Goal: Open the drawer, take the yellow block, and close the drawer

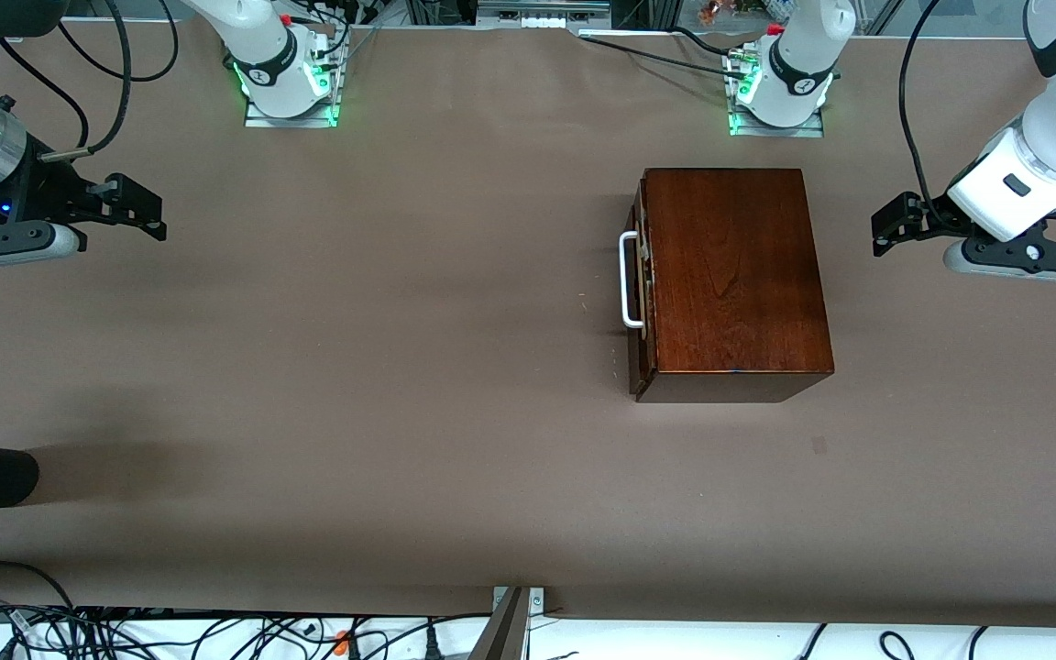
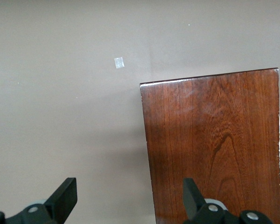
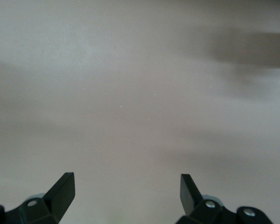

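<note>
Your drawer point(image 1: 642, 284) sits shut in the wooden box point(image 1: 731, 275), handle point(image 1: 627, 280) toward the right arm's end, long axis toward the camera. Yellow block hidden. Left gripper point(image 1: 887, 226) and right gripper point(image 1: 145, 213) hang released.

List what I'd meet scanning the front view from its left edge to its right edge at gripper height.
Right gripper over bare table, open → white handle → drawer, shut → wooden box → left gripper beside the box, open.
</note>
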Robot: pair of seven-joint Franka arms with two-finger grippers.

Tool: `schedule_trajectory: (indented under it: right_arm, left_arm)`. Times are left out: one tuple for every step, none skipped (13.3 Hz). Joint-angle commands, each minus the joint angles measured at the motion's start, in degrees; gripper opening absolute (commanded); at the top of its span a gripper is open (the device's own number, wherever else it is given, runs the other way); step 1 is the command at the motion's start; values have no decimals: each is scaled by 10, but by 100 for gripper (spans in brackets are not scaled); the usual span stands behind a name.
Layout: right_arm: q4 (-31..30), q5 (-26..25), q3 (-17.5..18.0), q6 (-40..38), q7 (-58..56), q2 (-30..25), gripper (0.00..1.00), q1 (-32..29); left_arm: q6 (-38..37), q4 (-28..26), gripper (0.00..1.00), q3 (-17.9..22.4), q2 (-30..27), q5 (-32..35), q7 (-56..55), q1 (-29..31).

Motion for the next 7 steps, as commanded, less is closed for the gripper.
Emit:
schedule_trajectory:
  right_arm:
    - [4,1,-5,-8,3,1,100,-4]
    - [4,1,-5,-8,3,1,100,-4]
    - [4,0,-5,-8,3,1,100,-4]
    - [4,0,-5,-8,3,1,100,-4]
    - [4,0,-5,-8,3,1,100,-4]
    - [4,1,-5,-8,3,1,100,-4]
    - [4,1,-5,-8,3,1,100,-4]
  left_arm:
    - [-18,20,100,-1,9,4,9,1]
    - [-17,21,100,-1,9,4,9,2]
    - [-18,23,100,-1,9,5,10,2]
    - [-19,25,100,-1,10,5,9,1]
    - [-19,27,100,-1,10,5,9,-1]
    - [-18,27,100,-1,11,5,9,-1]
    - [-19,27,100,-1,11,5,9,-1]
